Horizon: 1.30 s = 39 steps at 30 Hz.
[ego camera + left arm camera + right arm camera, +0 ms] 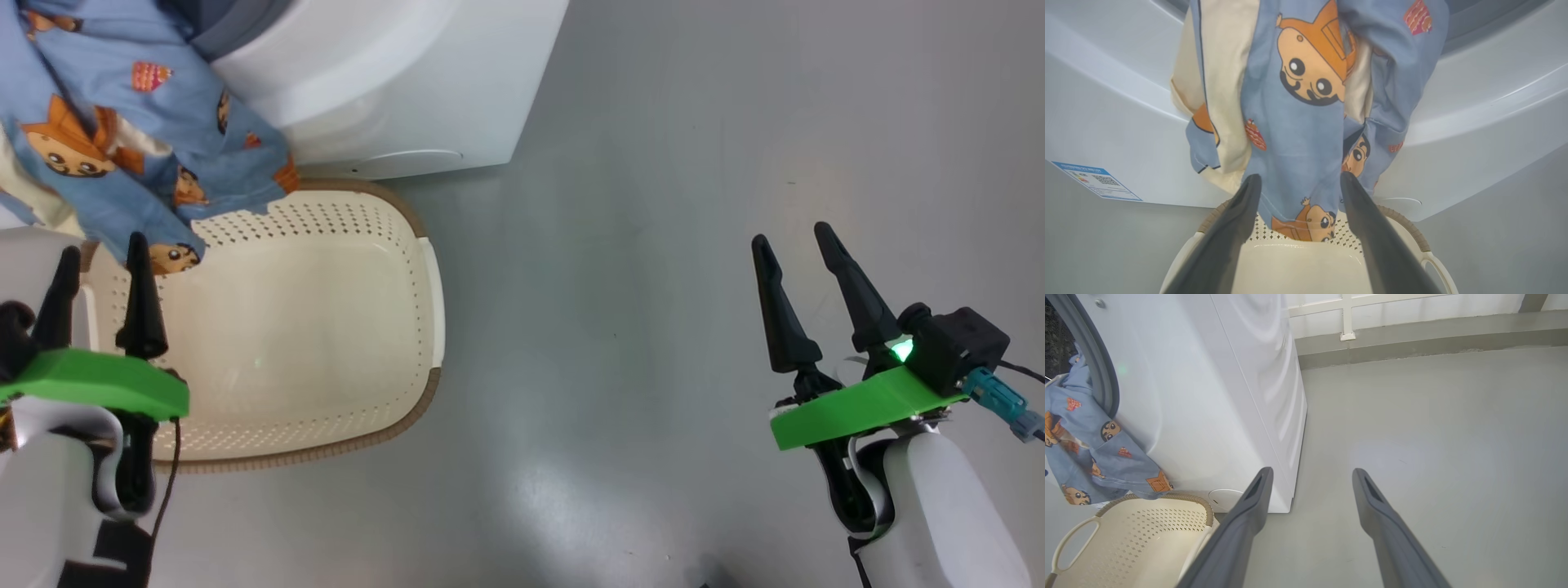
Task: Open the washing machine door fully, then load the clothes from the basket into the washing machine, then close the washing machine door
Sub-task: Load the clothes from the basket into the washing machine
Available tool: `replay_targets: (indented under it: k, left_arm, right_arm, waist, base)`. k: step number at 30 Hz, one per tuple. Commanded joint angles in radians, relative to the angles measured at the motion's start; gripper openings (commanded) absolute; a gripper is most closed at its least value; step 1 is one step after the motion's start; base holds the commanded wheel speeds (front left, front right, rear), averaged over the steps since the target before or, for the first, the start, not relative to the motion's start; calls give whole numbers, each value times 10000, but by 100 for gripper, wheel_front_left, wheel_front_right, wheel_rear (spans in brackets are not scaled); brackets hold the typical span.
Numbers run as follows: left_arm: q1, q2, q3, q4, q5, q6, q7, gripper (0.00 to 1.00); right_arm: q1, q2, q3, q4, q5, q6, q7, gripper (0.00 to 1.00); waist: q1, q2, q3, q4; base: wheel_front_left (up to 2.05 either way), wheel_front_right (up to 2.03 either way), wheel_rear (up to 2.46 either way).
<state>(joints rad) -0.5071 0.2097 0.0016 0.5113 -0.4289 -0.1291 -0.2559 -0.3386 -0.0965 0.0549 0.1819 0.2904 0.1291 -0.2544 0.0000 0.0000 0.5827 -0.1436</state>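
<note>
Clothes (122, 122): soft, light, limp fabric hanging from the washing machine (392, 82) mouth, with the hem trailing onto the far-left rim of the basket (433, 310).
Hold: pinch a bunched fold near the hem (a single layer would likely slip).
Left gripper (104, 247): released, just near of the hem.
Right gripper (792, 234): released, over the floor (653, 245), well apart to the right.
Hidden: drum interior and the upper part of the cloth, both cut off.

clothes (106, 98) drape from the washing machine (392, 82) mouth over the basket (431, 294) rim; its middle lies open.
</note>
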Motion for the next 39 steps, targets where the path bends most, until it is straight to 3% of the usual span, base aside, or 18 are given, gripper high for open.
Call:
replay_targets:
  k: [1,17,28,37,38,39]
  left_arm:
    - [-378,536,43,250,-185,-15,-59,100]
    - [-2695,1630,-856,2838,-952,-15,-59,100]
    - [-3320,2487,-3090,2481,-2513,-15,-59,100]
    - [-3707,2950,-3657,2385,-3382,-15,-59,100]
    - [-3751,2968,-3687,2408,-3435,-15,-59,97]
    - [-3785,2982,-3707,2424,-3484,-15,-59,51]
  right_arm:
    - [-86,52,281,-195,-87,16,-74,100]
    - [-217,168,583,-227,-53,16,-74,100]
    - [-313,270,724,-236,-22,16,-74,100]
    - [-342,318,795,-283,-29,16,-74,100]
    - [-343,320,799,-289,-34,16,-74,100]
    - [-341,321,799,-293,-39,16,-74,100]
  waist:
    - [0,0,78,-106]
    - [0,0,450,-610]
    - [0,0,610,-888]
    - [0,0,642,-1029]
    - [0,0,645,-1037]
    - [0,0,646,-1042]
  base:
    - [0,0,0]
    - [0,0,0]
    - [0,0,0]
    - [0,0,0]
    - [0,0,0]
    - [0,0,0]
